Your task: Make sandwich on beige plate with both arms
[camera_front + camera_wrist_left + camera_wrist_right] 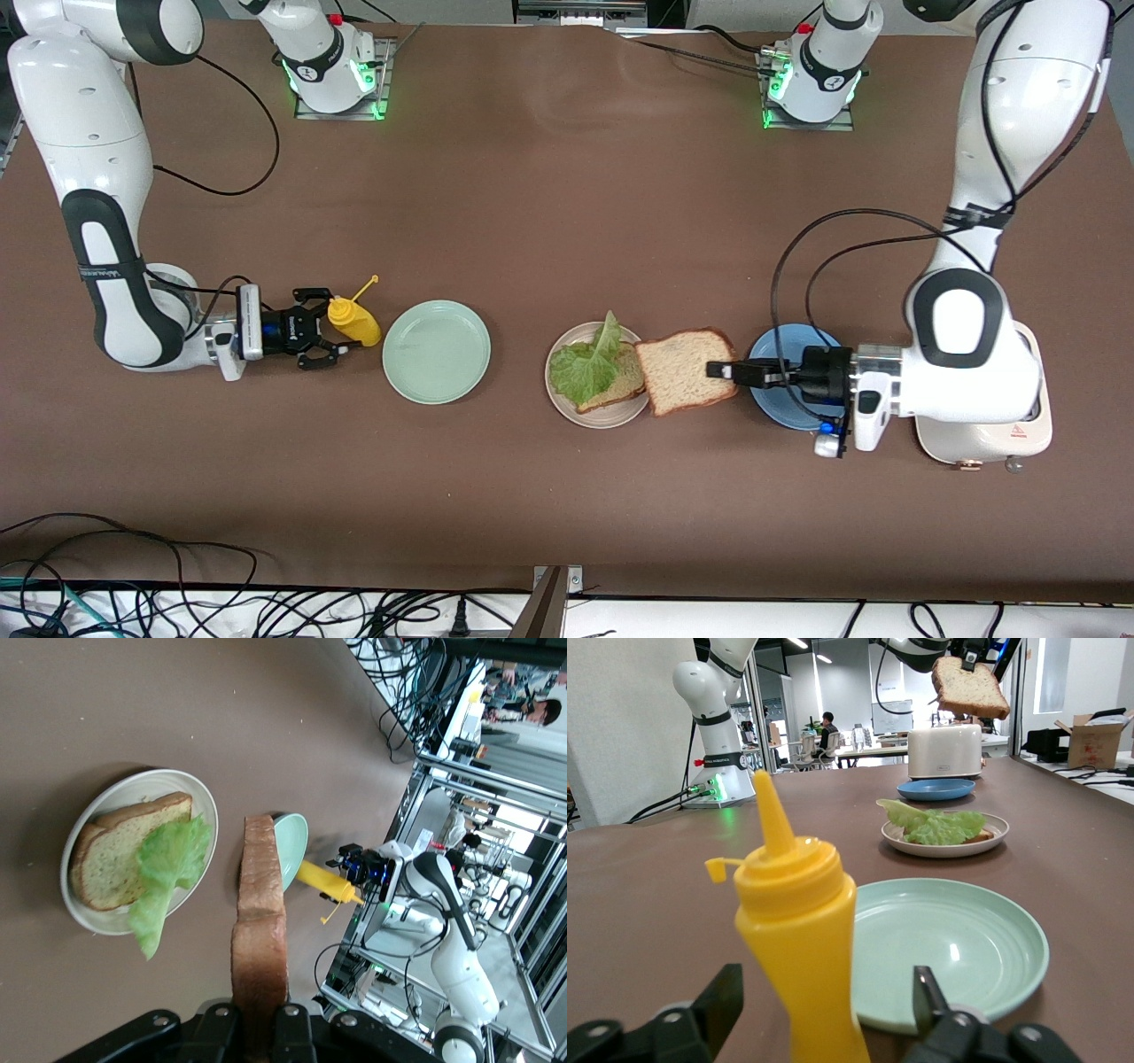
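The left gripper has its jaws clamped on one edge of a square brown wholegrain bread slice, carried in the air over the counter between the round blue plate and the round pale beige plate. In the left wrist view that slice shows edge-on between the black fingers.

On the beige plate lies the other brown bread slice with a ruffled green lettuce leaf on top, one end of the leaf sticking out past the rim.

The right gripper sits low at the right arm's end of the counter, its jaws apart on either side of the yellow plastic squeeze bottle, which stands upright on the counter beside the round mint-green plate. In the right wrist view the bottle stands between the spread fingers.

A cream toaster stands under the left arm, by the blue plate.
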Robot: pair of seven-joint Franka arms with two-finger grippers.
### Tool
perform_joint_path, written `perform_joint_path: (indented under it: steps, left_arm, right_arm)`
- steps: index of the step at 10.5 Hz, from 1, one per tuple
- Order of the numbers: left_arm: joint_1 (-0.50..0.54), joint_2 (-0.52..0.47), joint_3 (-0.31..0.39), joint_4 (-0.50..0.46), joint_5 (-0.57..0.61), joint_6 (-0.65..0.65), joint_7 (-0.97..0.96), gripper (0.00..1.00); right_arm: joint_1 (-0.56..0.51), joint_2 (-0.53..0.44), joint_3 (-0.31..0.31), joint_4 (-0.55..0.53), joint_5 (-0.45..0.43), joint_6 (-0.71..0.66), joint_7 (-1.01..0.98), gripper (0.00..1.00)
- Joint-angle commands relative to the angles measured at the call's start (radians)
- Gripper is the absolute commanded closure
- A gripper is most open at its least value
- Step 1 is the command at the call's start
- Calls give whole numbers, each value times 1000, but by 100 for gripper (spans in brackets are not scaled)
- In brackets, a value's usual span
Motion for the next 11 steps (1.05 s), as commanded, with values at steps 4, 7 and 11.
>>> perform_joint_path:
  steps: [4, 7, 11]
  left_arm:
    - [-52, -10, 5, -175, -262, 141, 302, 100]
    - [-92, -4, 5, -201, -267, 220, 334, 100]
    - [-144, 17, 5, -219, -332, 300, 405, 100]
  right_arm:
    - [-3, -104, -124, 2, -135, -59, 276, 0]
    - [8, -217, -132, 2, -288, 10, 596, 0]
    - [58, -416, -123, 4, -588, 85, 1105, 0]
